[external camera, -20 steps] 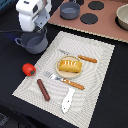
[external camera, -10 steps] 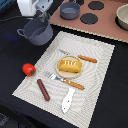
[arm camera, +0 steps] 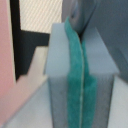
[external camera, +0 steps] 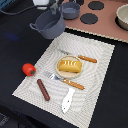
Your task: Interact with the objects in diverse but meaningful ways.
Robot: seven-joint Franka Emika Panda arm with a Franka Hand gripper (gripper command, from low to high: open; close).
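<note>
While the bread loaf (external camera: 70, 65) is resting on its plate (external camera: 75, 76) mid-desk, I am carrying one grey-blue pot (external camera: 50, 24) above the desk's far edge, my hand (external camera: 54, 7) clenching its rim. I judge it light, rigid, slick plastic, so the rim or a side handle is offering the surest hold.
</note>
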